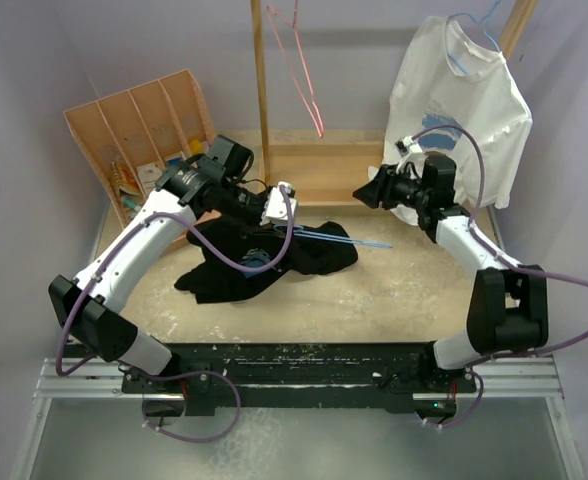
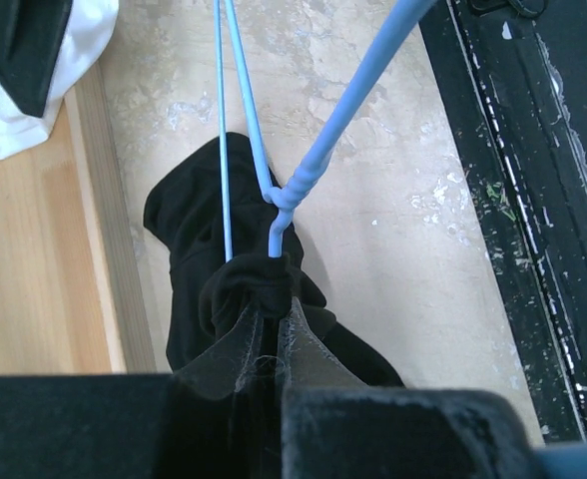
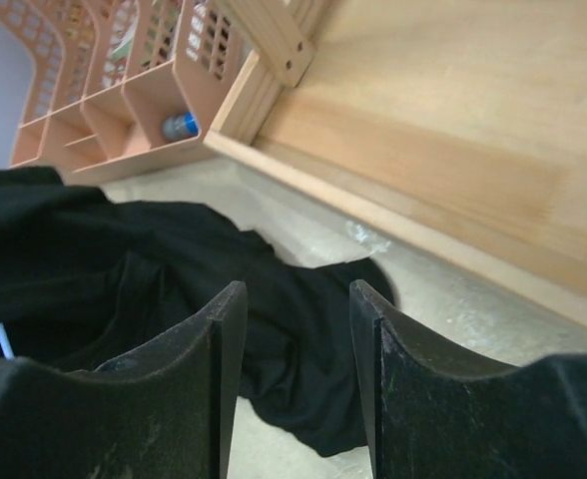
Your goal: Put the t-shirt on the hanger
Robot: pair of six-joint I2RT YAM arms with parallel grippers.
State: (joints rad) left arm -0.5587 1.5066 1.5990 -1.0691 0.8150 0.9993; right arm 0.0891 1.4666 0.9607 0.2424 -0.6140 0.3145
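The black t-shirt (image 1: 234, 270) is lying crumpled on the counter (image 1: 404, 290), mid-left, with the light-blue hanger (image 2: 343, 115) poking out of it toward the right. My left fingers (image 2: 274, 334) are pinching tight on a bunch of the cloth, right where the hanger's twisted neck is disappearing into it. My right fingers (image 3: 224, 329) are hovering parted, gripping nothing, just above the t-shirt's right edge.
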